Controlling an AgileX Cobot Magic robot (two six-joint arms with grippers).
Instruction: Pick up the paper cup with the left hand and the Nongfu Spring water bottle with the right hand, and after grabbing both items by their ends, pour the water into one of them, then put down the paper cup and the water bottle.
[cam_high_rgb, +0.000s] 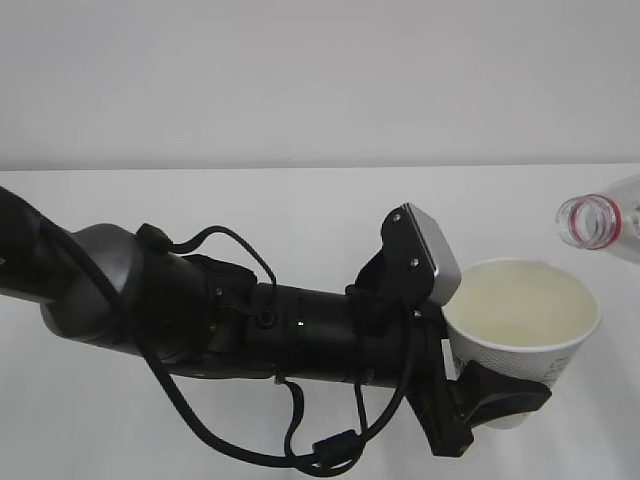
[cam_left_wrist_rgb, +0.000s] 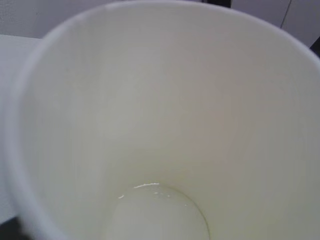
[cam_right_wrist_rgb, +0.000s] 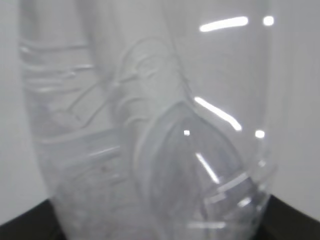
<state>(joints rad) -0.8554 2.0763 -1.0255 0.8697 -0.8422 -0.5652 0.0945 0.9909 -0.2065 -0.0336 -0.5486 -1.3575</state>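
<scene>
The white paper cup (cam_high_rgb: 520, 325) hangs above the table, upright, with my left gripper (cam_high_rgb: 497, 392) shut on its lower part. One black finger (cam_high_rgb: 512, 395) wraps the cup's front. In the left wrist view the cup's cream inside (cam_left_wrist_rgb: 165, 100) fills the frame, and a shallow pool of clear water (cam_left_wrist_rgb: 160, 215) lies at the bottom. The Nongfu Spring water bottle (cam_high_rgb: 600, 220) is in the air at the right edge, uncapped, with its red-ringed mouth tilted towards the cup. Its clear ribbed body (cam_right_wrist_rgb: 150, 130) fills the right wrist view, and my right gripper's dark fingers (cam_right_wrist_rgb: 30, 222) flank its base.
The bulky black left arm (cam_high_rgb: 200, 310) with looping cables and a light grey block (cam_high_rgb: 437, 250) stretches across the white table (cam_high_rgb: 300, 200). A plain white wall stands behind.
</scene>
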